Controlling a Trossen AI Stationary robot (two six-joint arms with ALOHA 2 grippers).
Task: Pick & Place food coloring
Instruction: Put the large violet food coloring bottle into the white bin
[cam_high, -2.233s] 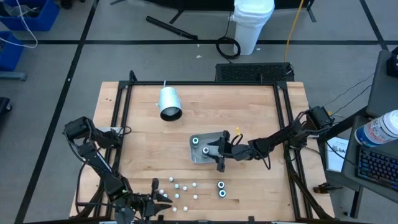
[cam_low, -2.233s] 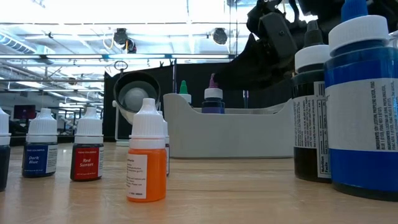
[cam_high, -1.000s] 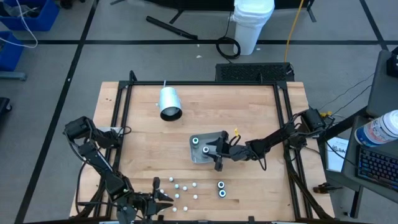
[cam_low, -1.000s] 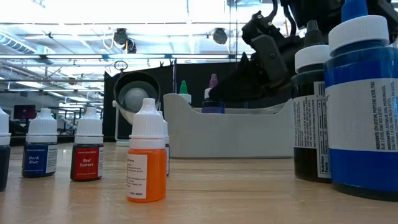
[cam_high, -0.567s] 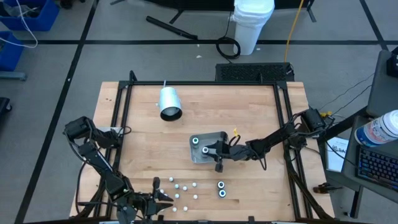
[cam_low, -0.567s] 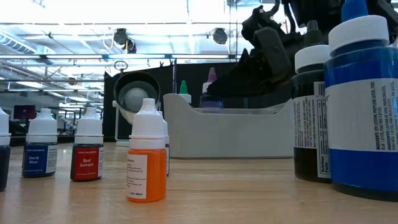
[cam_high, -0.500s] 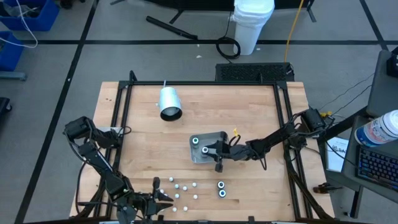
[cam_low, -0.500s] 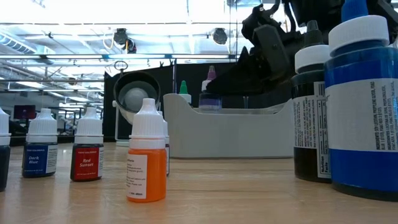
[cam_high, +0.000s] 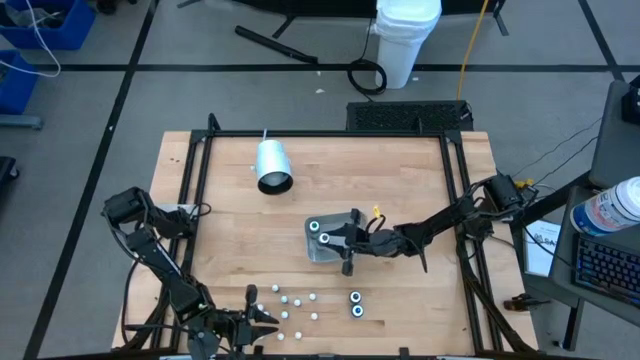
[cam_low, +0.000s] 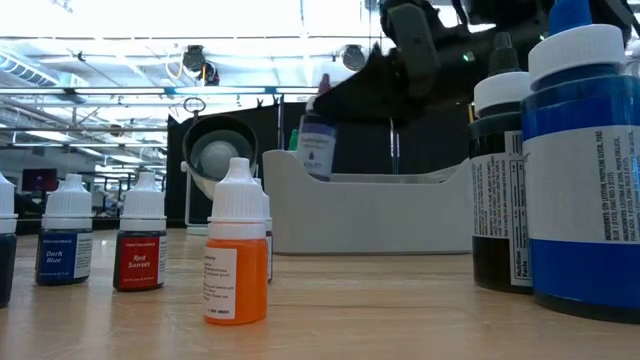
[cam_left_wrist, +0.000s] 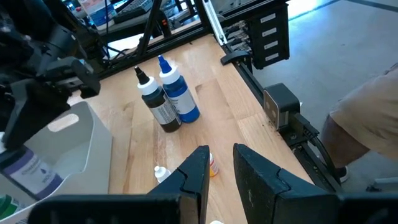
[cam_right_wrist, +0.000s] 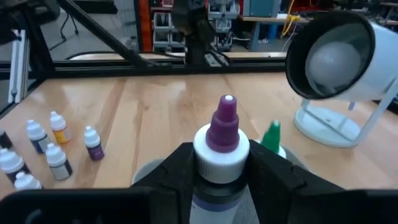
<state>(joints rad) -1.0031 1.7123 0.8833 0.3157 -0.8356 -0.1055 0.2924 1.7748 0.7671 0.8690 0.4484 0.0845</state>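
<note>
Over the grey tray (cam_high: 322, 250), near the table's middle, my right gripper (cam_high: 338, 240) is shut on a food coloring bottle (cam_low: 316, 145) with a purple tip and a white cap. A green-tipped bottle (cam_right_wrist: 271, 135) stands in the tray (cam_low: 370, 215) behind it. Several small food coloring bottles (cam_high: 295, 300) stand upright on the wood near the front edge; the low view shows an orange one (cam_low: 236, 270) and a red one (cam_low: 140, 250). My left gripper (cam_left_wrist: 221, 155) waits at the front left, narrowly open, with nothing between its fingers. My right gripper pinches the bottle between its two fingers at the white cap (cam_right_wrist: 222, 144), one finger (cam_right_wrist: 168, 171) on each side. The fingers come nearly level from the table's right. The bottle hangs almost upright, tip up, its lower end (cam_low: 312, 175) about level with the tray's rim.
A white cylinder (cam_high: 271, 165) is held up on a stand toward the back of the table, left of centre. Two larger bottles, dark and blue (cam_high: 356, 304), stand front right, close to the low camera (cam_low: 580, 170). A person (cam_left_wrist: 367, 118) stands beyond the table's edge.
My right gripper has risen a little and gone toward the table's left with the purple-tipped bottle. The bottle, which stood low in the tray, has come up to the rim's height and leans slightly.
</note>
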